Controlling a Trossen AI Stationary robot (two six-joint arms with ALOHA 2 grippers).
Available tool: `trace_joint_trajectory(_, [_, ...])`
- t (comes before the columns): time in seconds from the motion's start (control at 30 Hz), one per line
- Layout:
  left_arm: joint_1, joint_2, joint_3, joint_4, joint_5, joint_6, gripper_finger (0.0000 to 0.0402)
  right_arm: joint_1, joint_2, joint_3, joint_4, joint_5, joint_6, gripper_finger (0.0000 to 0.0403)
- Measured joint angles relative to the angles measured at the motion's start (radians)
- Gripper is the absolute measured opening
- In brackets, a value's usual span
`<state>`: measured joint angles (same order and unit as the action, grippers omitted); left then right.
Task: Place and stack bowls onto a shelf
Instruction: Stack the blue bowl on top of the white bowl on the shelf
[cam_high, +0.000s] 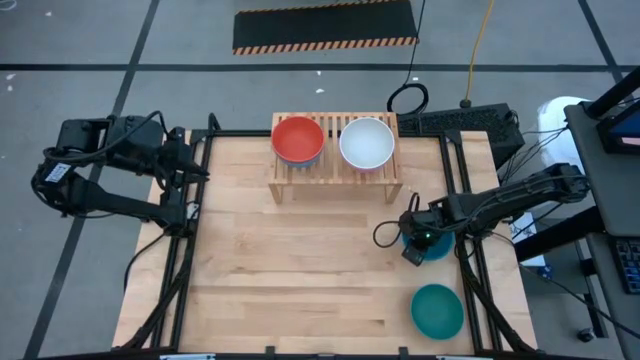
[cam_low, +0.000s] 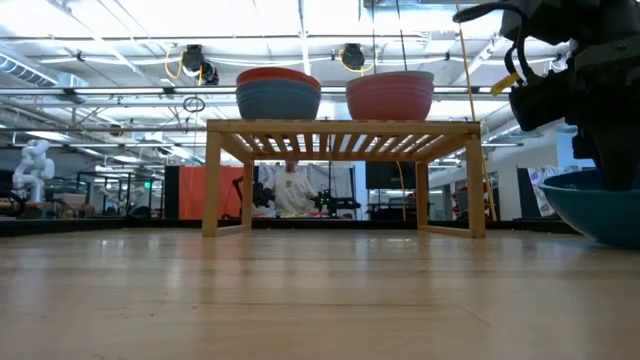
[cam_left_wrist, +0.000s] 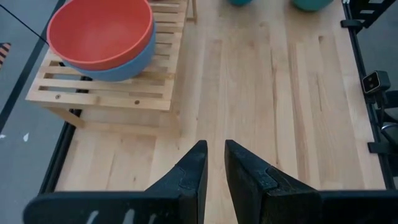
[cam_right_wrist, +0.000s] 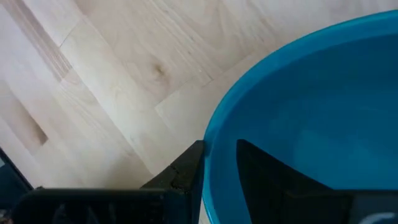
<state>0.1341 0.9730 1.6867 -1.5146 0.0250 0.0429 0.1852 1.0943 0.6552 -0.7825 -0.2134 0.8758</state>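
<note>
right claw (cam_right_wrist: 217, 163) open astride the rim of the blue bowl (cam_right_wrist: 311, 112) on the surface, right of the shelf (cam_high: 335, 172); left claw (cam_left_wrist: 214, 165) waits, slightly apart. lift straight, keep level, nest gently onto a shelf stack.

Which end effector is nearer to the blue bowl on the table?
The right. The right end effector has its fingers astride the rim of the blue bowl at the table's right side. The left end effector waits across the table, near its left edge.
</note>
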Motion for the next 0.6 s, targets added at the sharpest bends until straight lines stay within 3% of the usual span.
trace_joint_trajectory(0.23, [0.0, 0.0, 0.0, 0.0, 0.0, 0.0, 0.0063, 0.0, 0.0, 0.0, 0.052, -0.079, 0.001, 0.0086])
trace_joint_trajectory(0.6, [0.0, 0.0, 0.0, 0.0, 0.0, -0.001, 0.0063, 0.0, 0.0, 0.0, 0.056, -0.048, -0.006, 0.0086])
